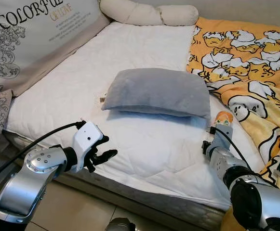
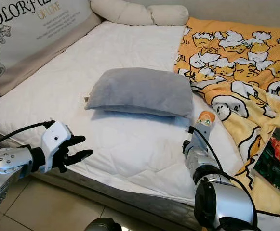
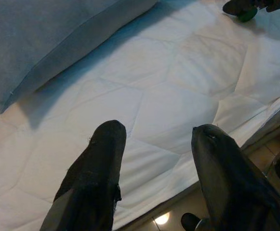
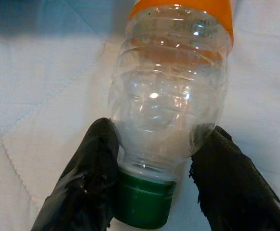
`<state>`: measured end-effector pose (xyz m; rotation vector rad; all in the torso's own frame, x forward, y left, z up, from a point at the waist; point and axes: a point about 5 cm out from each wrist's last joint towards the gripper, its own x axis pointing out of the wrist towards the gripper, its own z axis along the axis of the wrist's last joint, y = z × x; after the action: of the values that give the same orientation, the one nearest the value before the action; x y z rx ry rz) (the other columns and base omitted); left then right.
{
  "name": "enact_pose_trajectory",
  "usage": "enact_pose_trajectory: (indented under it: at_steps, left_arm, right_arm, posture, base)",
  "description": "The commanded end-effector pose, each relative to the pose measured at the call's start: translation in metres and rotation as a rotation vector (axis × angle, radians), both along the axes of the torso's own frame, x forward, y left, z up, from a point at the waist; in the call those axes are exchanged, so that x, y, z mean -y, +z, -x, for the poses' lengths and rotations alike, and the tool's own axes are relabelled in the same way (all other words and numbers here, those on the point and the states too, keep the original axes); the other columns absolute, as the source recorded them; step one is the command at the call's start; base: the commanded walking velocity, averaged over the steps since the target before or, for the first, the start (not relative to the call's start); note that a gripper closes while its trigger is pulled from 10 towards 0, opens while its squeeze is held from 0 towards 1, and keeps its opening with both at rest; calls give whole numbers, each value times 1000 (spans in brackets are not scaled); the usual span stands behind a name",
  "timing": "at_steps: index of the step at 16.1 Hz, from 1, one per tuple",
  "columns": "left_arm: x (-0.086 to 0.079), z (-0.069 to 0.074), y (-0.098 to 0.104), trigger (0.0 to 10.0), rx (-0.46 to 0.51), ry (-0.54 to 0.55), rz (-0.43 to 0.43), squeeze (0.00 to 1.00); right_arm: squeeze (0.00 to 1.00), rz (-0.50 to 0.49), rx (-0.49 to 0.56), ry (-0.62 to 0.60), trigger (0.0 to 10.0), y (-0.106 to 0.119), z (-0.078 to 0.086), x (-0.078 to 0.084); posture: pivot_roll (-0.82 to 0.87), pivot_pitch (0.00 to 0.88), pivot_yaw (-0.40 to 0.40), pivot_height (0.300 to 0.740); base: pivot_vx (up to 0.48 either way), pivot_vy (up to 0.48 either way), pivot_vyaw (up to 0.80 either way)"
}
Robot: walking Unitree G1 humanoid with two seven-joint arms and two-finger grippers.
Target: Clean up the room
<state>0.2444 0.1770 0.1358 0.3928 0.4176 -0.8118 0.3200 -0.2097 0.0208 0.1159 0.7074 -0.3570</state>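
Bedroom — a bed with a white quilted mattress, tile floor at its near edge. A grey pillow lies in the middle of the mattress. An orange-yellow cartoon-print blanket is bunched along the right side. A printed cushion with lettering leans at the left, and a cream bolster lies across the head of the bed. A dark book or magazine rests on the blanket at far right.

The right gripper is over the mattress just right of the pillow's near corner, closed around the neck end of a clear plastic bottle. One black finger presses each side, just above the green cap. The bottle has an orange label and looks empty. It lies on or just over the sheet — can't tell which. In the head views only its orange end shows, past the wrist.

The left gripper hovers at the near left edge of the bed, over the mattress rim, well apart from the pillow. Its fingers are spread wide, nothing between them.
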Motion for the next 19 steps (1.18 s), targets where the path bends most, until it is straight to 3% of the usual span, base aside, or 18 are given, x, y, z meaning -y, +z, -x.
enact_pose_trajectory:
  at_steps: [1,6,8,9,10,11,15,16,19]
  left_arm:
    - [0,-3,3,10000,18,11,20,0]
    - [16,-11,-13,10000,5,59,150,0]
    - [24,-13,-23,10000,8,91,195,0]
    - [27,-17,-25,10000,33,135,221,0]
    - [28,-20,-25,10000,54,168,229,0]
    - [26,-28,-30,10000,69,292,191,0]
    - [28,-37,-34,10000,100,400,223,0]
    - [29,-42,-33,10000,119,418,212,0]
    - [28,-47,-25,10000,211,470,200,0]
  right_arm:
    - [0,-1,22,-1,0,1,-1,-1]
    - [0,-41,123,2,0,3,-2,-3]
    - [0,-22,189,82,314,0,1,-12]
    - [0,-8,259,99,4706,2,2,-13]
    - [0,-2,315,99,4706,6,3,-13]
    - [0,-95,474,71,10000,23,5,-14]
    - [0,-73,724,267,10000,77,-3,-31]
    - [0,-61,745,341,10000,87,-6,-38]
    - [0,-24,695,498,10000,87,2,-59]
  posture:
    - [365,0,55,740]
    - [162,0,40,740]
    - [71,0,44,740]
    - [48,0,47,740]
    - [48,0,47,740]
    - [-10,0,60,740]
    - [-62,0,74,740]
    - [-56,0,67,740]
    - [-35,0,44,740]
  base:
    - [0,0,0]
    - [0,0,0]
    - [0,0,0]
    - [0,0,0]
    - [0,0,0]
    - [0,0,0]
    - [0,0,570]
    - [0,0,800]
    - [0,0,800]
